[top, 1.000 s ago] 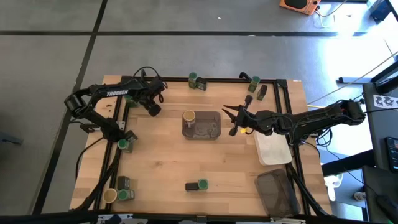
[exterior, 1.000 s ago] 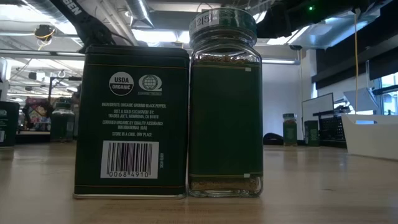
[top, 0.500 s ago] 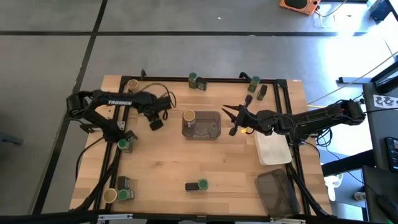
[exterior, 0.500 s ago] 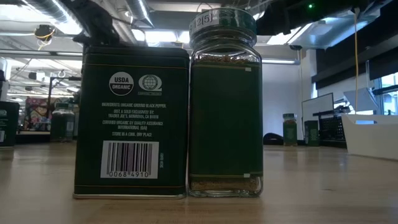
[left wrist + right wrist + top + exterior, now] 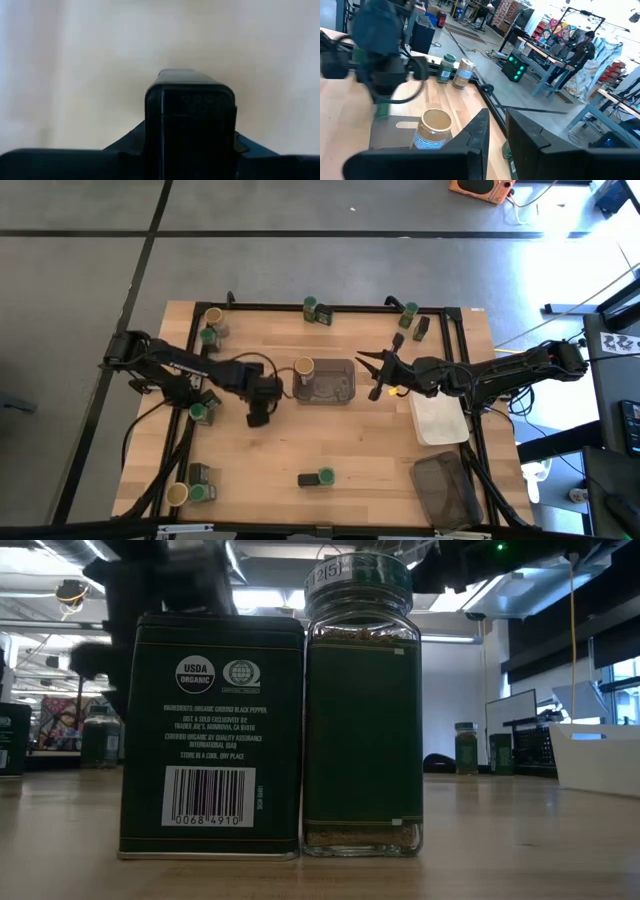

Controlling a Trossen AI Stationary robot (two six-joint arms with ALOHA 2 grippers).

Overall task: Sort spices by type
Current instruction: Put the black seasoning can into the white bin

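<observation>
The left gripper hangs over bare wood just left of the grey tray, clamped on a dark rectangular tin. A tan-lidded jar stands in that tray's far-left corner. The right gripper waits right of the tray, fingers slightly apart, empty. At the front edge, a tin and a green-lidded jar stand touching. Other jars sit around the table's edges. The white tray lies right.
</observation>
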